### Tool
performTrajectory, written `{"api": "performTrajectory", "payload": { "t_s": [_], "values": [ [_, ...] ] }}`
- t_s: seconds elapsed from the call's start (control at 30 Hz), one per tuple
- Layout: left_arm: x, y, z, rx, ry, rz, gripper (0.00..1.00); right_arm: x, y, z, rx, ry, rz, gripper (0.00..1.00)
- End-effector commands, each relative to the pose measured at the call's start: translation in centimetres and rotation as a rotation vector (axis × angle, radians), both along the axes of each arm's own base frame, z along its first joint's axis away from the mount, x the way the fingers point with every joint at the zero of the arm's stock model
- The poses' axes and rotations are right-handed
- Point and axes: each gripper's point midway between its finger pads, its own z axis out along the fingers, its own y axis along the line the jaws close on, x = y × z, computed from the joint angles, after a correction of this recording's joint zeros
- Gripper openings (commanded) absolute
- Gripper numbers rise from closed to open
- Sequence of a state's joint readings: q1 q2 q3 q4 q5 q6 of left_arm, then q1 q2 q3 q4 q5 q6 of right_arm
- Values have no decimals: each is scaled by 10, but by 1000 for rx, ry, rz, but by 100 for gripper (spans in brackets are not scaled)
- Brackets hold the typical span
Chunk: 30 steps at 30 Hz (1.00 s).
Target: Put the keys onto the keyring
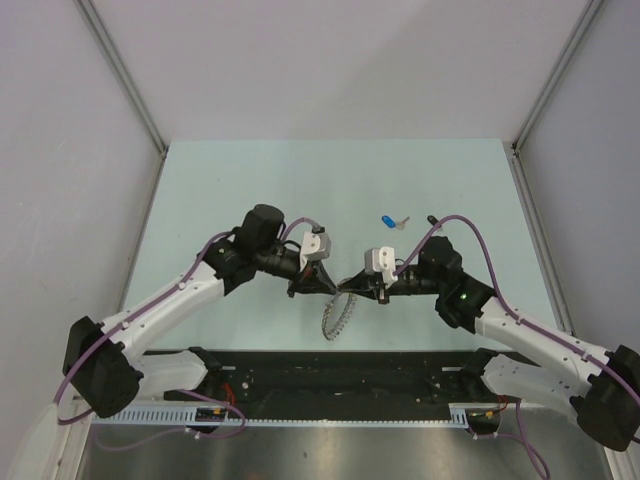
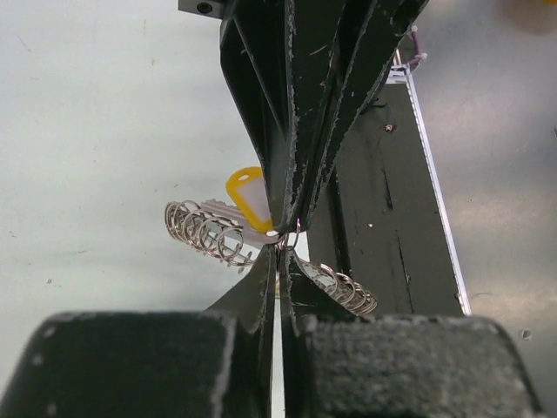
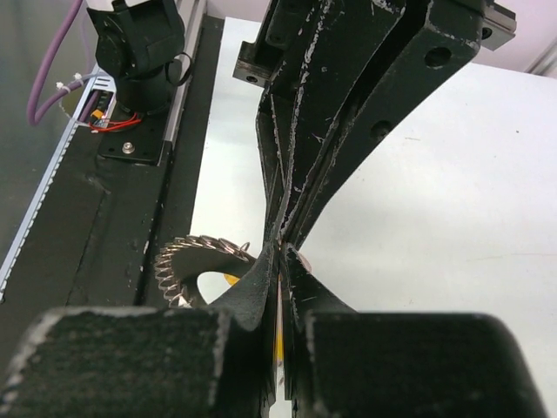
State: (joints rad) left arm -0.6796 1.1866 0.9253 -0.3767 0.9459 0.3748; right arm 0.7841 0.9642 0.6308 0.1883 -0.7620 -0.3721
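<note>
Pale green table (image 1: 200, 200), grey walls around. My left gripper (image 2: 278, 257) and right gripper (image 3: 280, 252) meet tip to tip at centre, both pinched tight, apparently on the keyring (image 1: 337, 316), which dangles toward six o'clock. The yellow key (image 2: 248, 196) sits against that pinch; the blue key (image 1: 388, 220) lies at one o'clock. The keyring looks light, springy and slippery, so I'd grip single coils, and keys by their plastic heads.

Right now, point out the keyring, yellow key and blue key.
keyring (image 2: 204, 231), left wrist view, on its left coils.
yellow key (image 2: 246, 193), left wrist view, on its head.
blue key (image 1: 388, 220), top external view, on its blue head.
</note>
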Motion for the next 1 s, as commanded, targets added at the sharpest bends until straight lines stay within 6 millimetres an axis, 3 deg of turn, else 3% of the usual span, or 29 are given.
{"api": "performTrajectory", "payload": {
  "t_s": [0.0, 0.4, 0.73, 0.97],
  "values": [
    [7, -1, 20, -21, -77, 23, 0, 3, -2, 40, 70, -87, -22, 0],
    [46, 15, 56, -164, -83, 263, 1, 17, -13, 29, 17, -75, -128, 0],
    [50, 15, 76, -299, -121, 325, 0, 26, 13, 19, 39, -38, -120, 0],
    [48, 13, 77, -323, -85, 335, 0, 29, 15, 26, 74, -53, -155, 0]
  ]
}}
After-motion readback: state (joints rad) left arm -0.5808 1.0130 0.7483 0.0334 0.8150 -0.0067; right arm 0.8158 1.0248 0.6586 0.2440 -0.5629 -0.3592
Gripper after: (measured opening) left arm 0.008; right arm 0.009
